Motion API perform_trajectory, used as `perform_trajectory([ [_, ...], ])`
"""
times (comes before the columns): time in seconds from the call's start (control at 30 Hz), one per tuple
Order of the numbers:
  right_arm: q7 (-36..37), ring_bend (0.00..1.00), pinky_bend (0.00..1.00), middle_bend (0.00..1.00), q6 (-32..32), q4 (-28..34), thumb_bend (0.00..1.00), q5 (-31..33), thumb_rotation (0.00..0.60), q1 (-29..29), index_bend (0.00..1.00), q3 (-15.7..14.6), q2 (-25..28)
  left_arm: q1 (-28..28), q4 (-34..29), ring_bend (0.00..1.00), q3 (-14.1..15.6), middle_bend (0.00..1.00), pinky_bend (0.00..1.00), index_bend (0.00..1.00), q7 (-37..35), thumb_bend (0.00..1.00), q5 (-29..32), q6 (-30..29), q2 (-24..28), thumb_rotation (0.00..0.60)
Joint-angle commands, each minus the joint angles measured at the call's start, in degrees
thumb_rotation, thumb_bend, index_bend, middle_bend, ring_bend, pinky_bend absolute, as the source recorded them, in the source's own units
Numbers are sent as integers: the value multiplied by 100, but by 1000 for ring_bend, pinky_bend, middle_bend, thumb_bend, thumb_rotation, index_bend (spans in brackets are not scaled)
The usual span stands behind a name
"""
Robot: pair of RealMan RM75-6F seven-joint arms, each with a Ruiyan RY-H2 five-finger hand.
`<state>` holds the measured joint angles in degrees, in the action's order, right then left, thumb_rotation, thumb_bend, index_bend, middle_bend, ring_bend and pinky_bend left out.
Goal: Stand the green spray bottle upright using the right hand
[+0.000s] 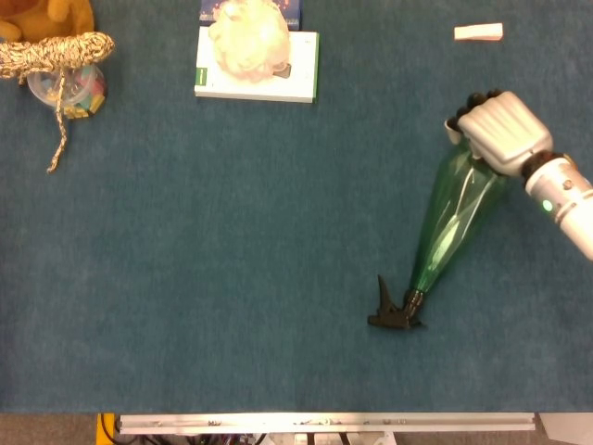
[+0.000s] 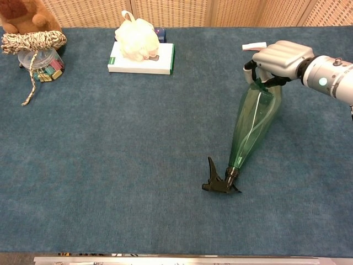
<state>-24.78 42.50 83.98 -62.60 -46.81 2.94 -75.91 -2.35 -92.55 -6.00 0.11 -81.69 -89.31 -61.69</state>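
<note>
Green spray bottle [image 2: 251, 130] tilted | right hand [image 2: 278, 58] grips base

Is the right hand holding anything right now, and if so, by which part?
Yes. The right hand grips the green spray bottle at its wide base end; the black trigger head rests on the table.

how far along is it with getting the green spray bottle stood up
Done: the right hand grips the wide base end of the translucent green spray bottle. In hand: the bottle is angled, with its black trigger nozzle low near the blue tabletop. Left: turn it base-down, set it upright and release.
</note>
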Motion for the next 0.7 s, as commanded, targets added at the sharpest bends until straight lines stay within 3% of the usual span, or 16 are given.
perform_trajectory([
  [0.03, 17, 264, 306, 435, 44, 150, 1000, -6, 600, 64, 448, -66, 128, -3, -1, 194, 3, 315, 377, 397, 9, 28, -2, 6, -4, 600],
  [0.4, -143, 278, 306, 448, 155, 883, 1000, 217, 600, 215, 448, -263, 730, -26, 16, 194, 12, 315, 377, 397, 67, 28, 12, 58, -25, 600],
  [0.7, -357, 286, 306, 443, 728, 1190, 1000, 80, 600, 409, 448, -295, 1000, -31, 10, 194, 20, 315, 377, 397, 100, 28, -4, 56, -41, 600],
])
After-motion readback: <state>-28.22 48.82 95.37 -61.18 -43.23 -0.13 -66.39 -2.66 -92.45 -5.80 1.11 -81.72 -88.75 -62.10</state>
